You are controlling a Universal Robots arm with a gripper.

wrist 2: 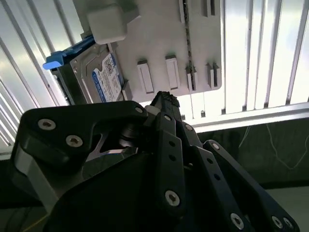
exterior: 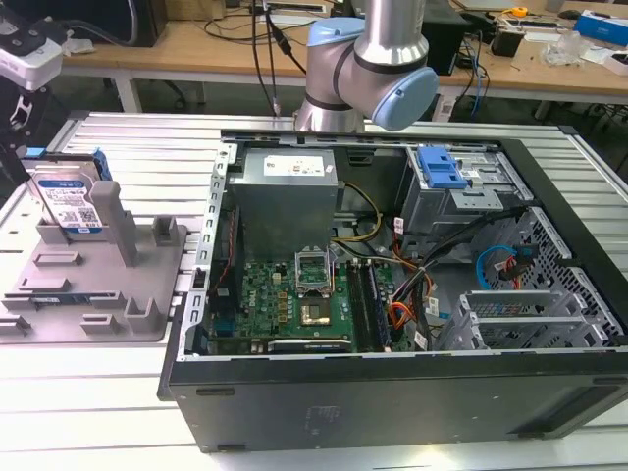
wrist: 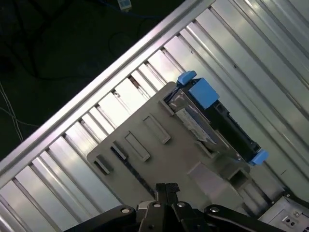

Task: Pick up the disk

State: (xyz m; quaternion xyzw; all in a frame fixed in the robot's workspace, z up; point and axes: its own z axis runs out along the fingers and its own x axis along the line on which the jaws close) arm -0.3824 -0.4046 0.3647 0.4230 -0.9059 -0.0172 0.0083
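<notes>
The disk (exterior: pixel 69 201) stands on its edge in a slot at the far corner of the grey fixture (exterior: pixel 98 285), at the exterior view's left. It is silver with a white-and-blue label and a blue frame. My gripper (exterior: pixel 18 123) hangs above and just beside it, near the picture's left edge. In both wrist views the disk (wrist 2: pixel 104 79) (wrist: pixel 203 125) sits upright on the fixture (wrist 2: pixel 164 43) (wrist: pixel 164 159), some way below my gripper (wrist 2: pixel 163 100) (wrist: pixel 166 187). The black fingertips meet with nothing between them, clear of the disk.
An open computer case (exterior: pixel 392 392) takes up the middle and right of the ribbed metal table (exterior: pixel 98 392), with a blue caddy (exterior: pixel 440 167) in its drive bay. The arm's base (exterior: pixel 368 59) rises behind the case. The fixture has upright posts (exterior: pixel 118 221) next to the disk.
</notes>
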